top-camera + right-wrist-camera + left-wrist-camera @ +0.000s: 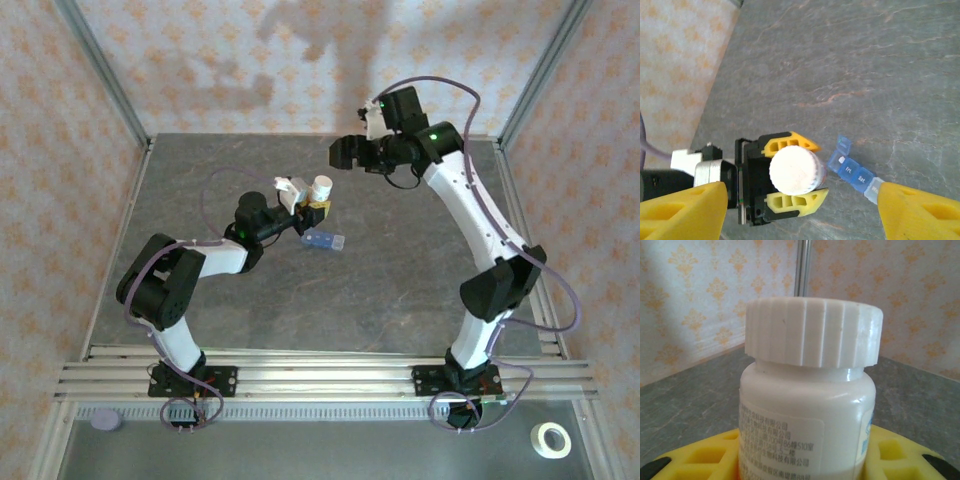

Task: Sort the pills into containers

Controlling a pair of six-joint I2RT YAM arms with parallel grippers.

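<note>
A white pill bottle (pixel 320 187) with its ribbed cap (pixel 812 330) on stands upright in my left gripper (pixel 312 203), whose yellow fingers (pixel 790 144) are shut on its body. Just in front of it on the table lies the blue strip of containers (pixel 856 176), also in the top view (pixel 323 240). Its end lid is flipped open and one white pill (pixel 841 160) lies in that compartment. My right gripper (pixel 345 152) hovers above the bottle cap (pixel 795 171), open wide, with nothing between its yellow fingers (pixel 680 212).
The grey table (pixel 400 290) is enclosed by patterned walls and metal corner posts (pixel 105 70). Aluminium rails (pixel 320 375) run along the near edge. A tape roll (pixel 550 440) and a purple disc (pixel 105 422) lie in front of the rails.
</note>
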